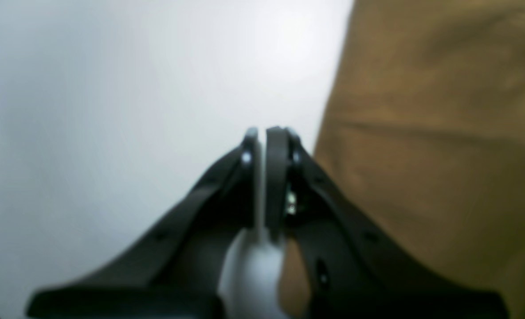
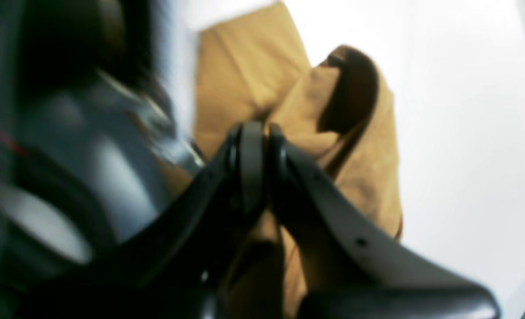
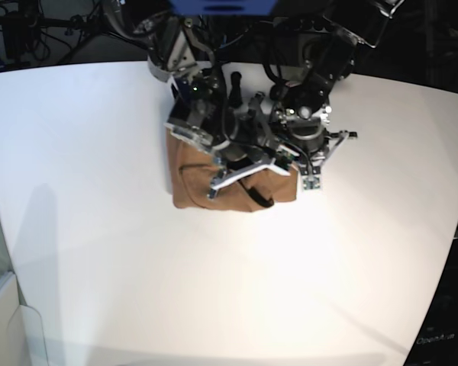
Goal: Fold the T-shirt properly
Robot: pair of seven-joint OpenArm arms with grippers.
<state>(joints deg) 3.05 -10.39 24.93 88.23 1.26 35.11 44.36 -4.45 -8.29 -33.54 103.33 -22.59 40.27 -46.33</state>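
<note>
Blurring hides T-shirt (image 3: 214, 187) under right hand (image 2: 260, 133).

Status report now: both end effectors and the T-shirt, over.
Left end effector shut, empty, beside cloth. Right end effector shut over T-shirt; grip unclear. Shirt bunched, partly folded. Nothing in the way.

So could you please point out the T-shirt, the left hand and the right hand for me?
T-shirt (image 3: 195, 189): base view, on its flat front panel.
left hand (image 1: 262, 133): left wrist view, between the closed fingertips.
right hand (image 2: 260, 128): right wrist view, between the closed fingertips.
</note>
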